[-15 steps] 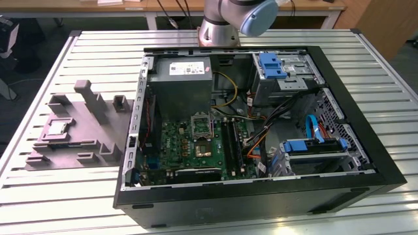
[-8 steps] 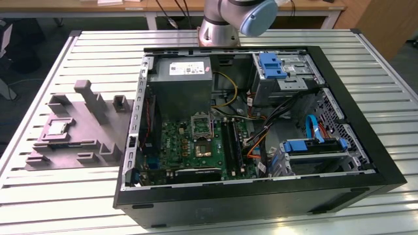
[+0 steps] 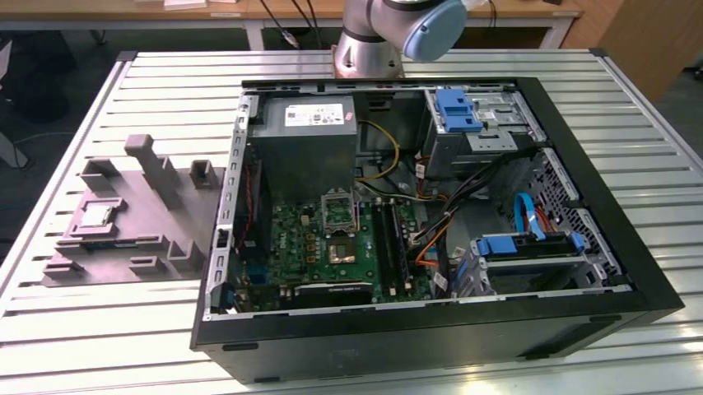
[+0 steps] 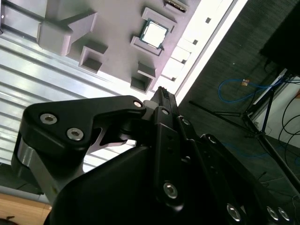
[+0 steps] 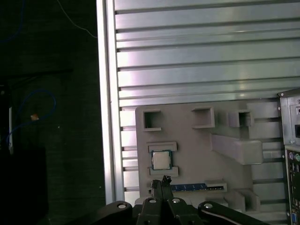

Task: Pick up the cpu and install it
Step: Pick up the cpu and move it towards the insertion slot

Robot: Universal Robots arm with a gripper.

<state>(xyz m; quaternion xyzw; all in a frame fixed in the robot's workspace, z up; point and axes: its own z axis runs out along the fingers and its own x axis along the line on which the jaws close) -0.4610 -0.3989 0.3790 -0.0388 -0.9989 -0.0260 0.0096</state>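
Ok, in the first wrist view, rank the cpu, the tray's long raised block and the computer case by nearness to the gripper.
1. cpu, in its pocket on the grey tray, just ahead of the gripper.
2. long raised block, on the tray toward the case.
3. computer case, past the tray's edge.

The cpu [image 5: 161,160] lies open from above on the tray [image 5: 187,154], low ridges [image 5: 162,146] hugging two sides; a taller tray block [image 5: 236,149] stands near. The slatted table [image 5: 187,70] around the tray gives open room.
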